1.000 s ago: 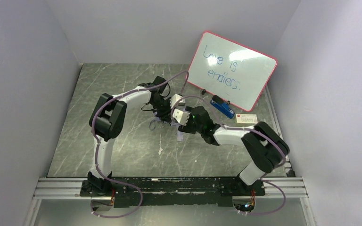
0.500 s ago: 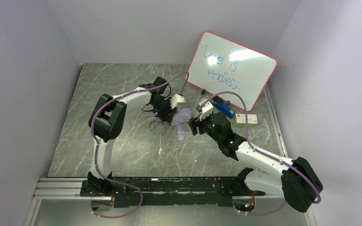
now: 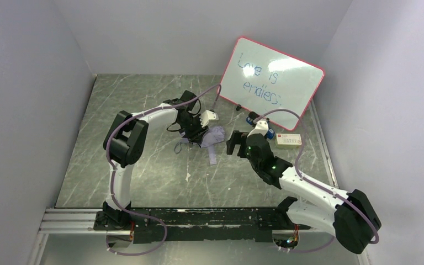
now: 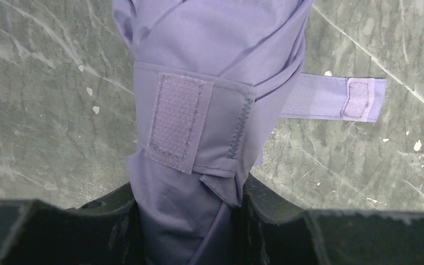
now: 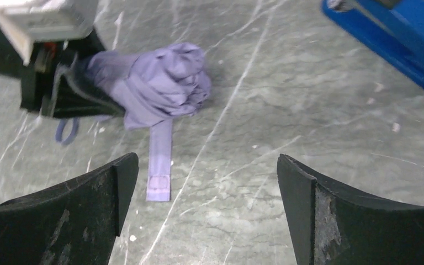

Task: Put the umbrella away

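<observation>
The folded lavender umbrella [image 3: 212, 136] lies on the marble table, its loose closing strap [image 3: 212, 157] trailing toward the front. My left gripper [image 3: 196, 132] is shut on the umbrella; in the left wrist view the bundled fabric [image 4: 210, 83] sits between the black fingers [image 4: 279, 215], with the velcro patch [image 4: 178, 118] facing up and the strap [image 4: 337, 98] sticking out right. My right gripper [image 3: 233, 144] is open and empty, just right of the umbrella. In the right wrist view the umbrella [image 5: 154, 85] and strap [image 5: 159, 165] lie ahead to the left.
A pink-framed whiteboard [image 3: 273, 81] leans at the back right. A blue stapler [image 5: 403, 44] lies near it, mostly hidden by my right arm in the top view. A small white box [image 3: 288, 140] lies at the right.
My right arm pulled back from the umbrella and swung right, its base link now low right. The umbrella's fabric end, hidden before, now shows. The left arm has barely moved.
</observation>
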